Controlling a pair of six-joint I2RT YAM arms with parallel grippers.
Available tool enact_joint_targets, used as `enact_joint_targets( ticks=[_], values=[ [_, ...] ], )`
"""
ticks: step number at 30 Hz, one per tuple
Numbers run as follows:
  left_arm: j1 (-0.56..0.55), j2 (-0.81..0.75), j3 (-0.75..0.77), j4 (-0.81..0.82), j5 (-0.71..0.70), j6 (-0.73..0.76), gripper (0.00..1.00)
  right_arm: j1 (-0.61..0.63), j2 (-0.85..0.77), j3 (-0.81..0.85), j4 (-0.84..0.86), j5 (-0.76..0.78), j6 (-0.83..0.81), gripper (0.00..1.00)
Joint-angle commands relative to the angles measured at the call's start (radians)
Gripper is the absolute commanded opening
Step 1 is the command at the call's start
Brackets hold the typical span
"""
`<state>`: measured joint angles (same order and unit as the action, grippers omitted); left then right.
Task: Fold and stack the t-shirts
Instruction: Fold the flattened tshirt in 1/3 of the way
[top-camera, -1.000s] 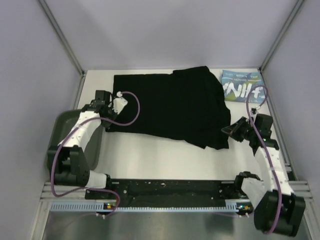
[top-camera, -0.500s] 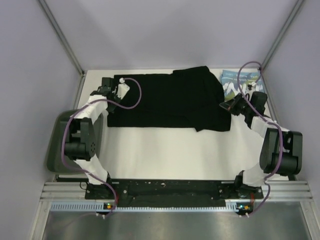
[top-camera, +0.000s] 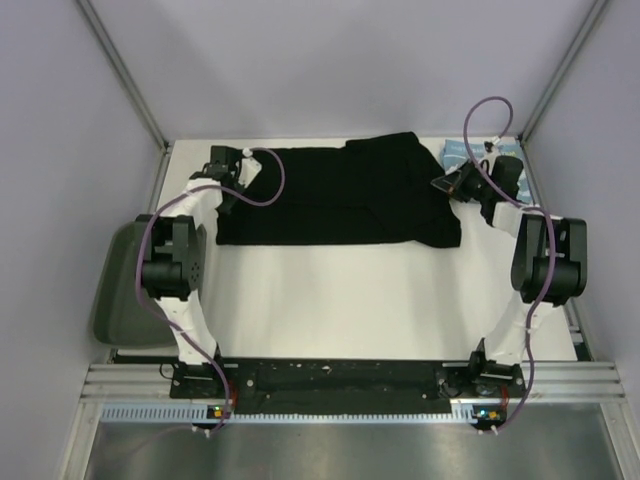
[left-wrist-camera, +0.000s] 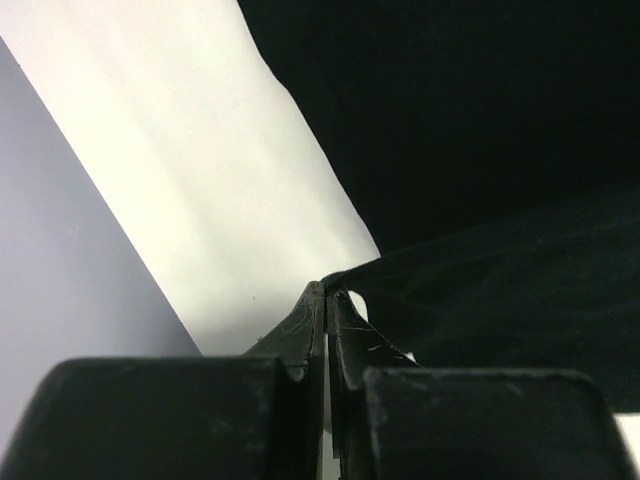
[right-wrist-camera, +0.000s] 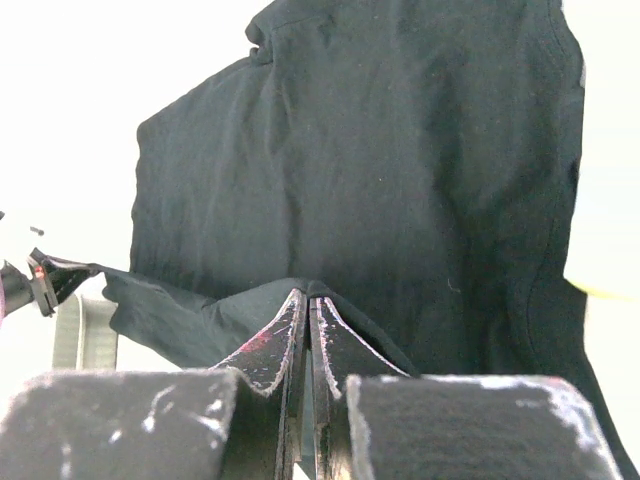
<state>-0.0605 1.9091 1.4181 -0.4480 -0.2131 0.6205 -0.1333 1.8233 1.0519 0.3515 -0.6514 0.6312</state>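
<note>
The black t-shirt lies folded over at the back of the white table. My left gripper is shut on its left edge; in the left wrist view the fingertips pinch the black hem. My right gripper is shut on the shirt's right edge; in the right wrist view the gripper holds a lifted fold of black fabric. The light blue t-shirt lies at the back right, mostly hidden behind the right arm.
A dark green tray sits off the table's left edge. Grey walls close in the back and sides. The arm bases stand on the black rail at the near edge.
Both grippers have carried the shirt's near edge toward the back, folding the black shirt over itself into a narrower band. The right arm now covers most of the light blue shirt.
</note>
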Motion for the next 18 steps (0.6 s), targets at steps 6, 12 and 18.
enact_joint_targets(
  ticks=[6,12,18],
  values=[
    [0.005,0.094,0.105,0.037,-0.054,0.004,0.0,0.029,0.08,0.149,-0.046,0.039,-0.068,0.0],
    [0.005,0.114,0.104,0.04,-0.068,0.015,0.0,0.029,0.113,0.178,-0.083,0.039,-0.09,0.0],
    [0.005,0.139,0.148,0.017,-0.086,0.048,0.28,0.037,0.142,0.246,-0.15,0.071,-0.132,0.21]
  ],
)
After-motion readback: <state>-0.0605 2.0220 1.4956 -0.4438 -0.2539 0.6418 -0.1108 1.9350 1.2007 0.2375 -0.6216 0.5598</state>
